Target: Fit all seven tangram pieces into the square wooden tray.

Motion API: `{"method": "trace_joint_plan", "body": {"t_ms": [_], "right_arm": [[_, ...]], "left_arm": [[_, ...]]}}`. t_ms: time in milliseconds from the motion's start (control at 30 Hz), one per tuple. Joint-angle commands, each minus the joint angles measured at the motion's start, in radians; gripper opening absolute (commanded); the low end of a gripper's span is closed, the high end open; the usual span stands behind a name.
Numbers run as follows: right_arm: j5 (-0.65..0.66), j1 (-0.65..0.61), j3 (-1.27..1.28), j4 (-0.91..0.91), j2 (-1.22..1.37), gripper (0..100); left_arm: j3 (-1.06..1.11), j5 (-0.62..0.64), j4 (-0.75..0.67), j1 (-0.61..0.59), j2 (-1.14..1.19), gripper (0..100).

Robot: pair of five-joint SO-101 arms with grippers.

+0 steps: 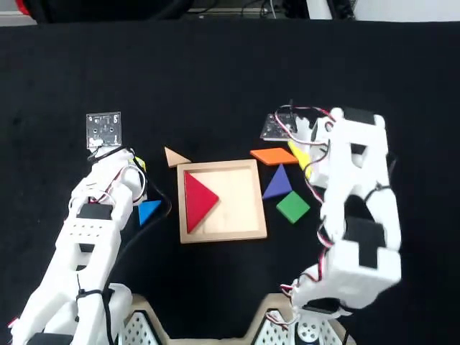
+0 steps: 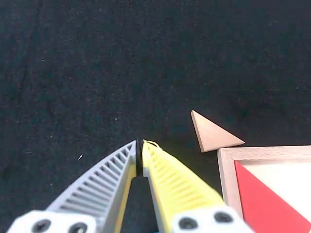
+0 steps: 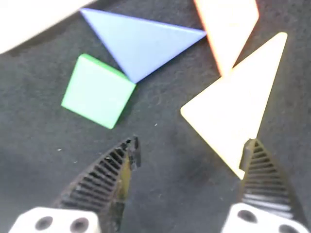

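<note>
The square wooden tray (image 1: 253,215) sits in the middle of the black table (image 1: 215,79) in the high view. A red triangle (image 1: 198,200) lies inside it, filling the left half with its point toward the centre; the right half is bare wood. A small wooden triangle (image 1: 175,157) lies just off the tray's upper left corner. A blue triangle (image 1: 149,210) lies left of the tray, close against the left arm (image 1: 90,230).

Right of the tray, an orange slanted piece (image 1: 273,155) lies by the upper right corner. A purple triangle (image 1: 278,182) is below it, and a green square (image 1: 292,207) is lower still. The yellow triangle (image 3: 233,102) lies just right of the orange piece, partly under the right arm (image 1: 356,208).

The left gripper (image 2: 140,144) is above the cloth near the wooden triangle, its grey and yellow fingers pressed together with nothing between them. The right gripper (image 3: 190,145) is spread wide. One black fingertip is over the yellow triangle's edge, the other over bare cloth near the green square.
</note>
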Motion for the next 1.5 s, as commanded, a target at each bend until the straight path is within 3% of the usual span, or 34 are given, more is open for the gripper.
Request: {"method": "trace_joint_plan", "body": {"t_ms": [0, 500, 933, 1200, 1467], "right_arm": [[-0.002, -0.018, -0.122, -0.006, 0.062, 37.1], [-0.002, -0.025, -0.182, 0.000, 0.185, 37.2], [-0.003, -0.048, -0.183, -0.118, 0.277, 37.1], [0.026, 0.029, -0.272, -0.061, 0.286, 37.1], [0.063, 0.000, -0.297, -0.006, 0.288, 37.1]], "left_arm": [[-0.013, 0.012, -0.015, -0.010, 0.000, 4], [-0.015, 0.011, -0.017, -0.010, 0.000, 4], [-0.015, 0.011, -0.017, -0.012, 0.000, 4], [-0.015, 0.011, -0.017, -0.012, 0.000, 4], [-0.015, 0.011, -0.017, -0.012, 0.000, 4]]}}
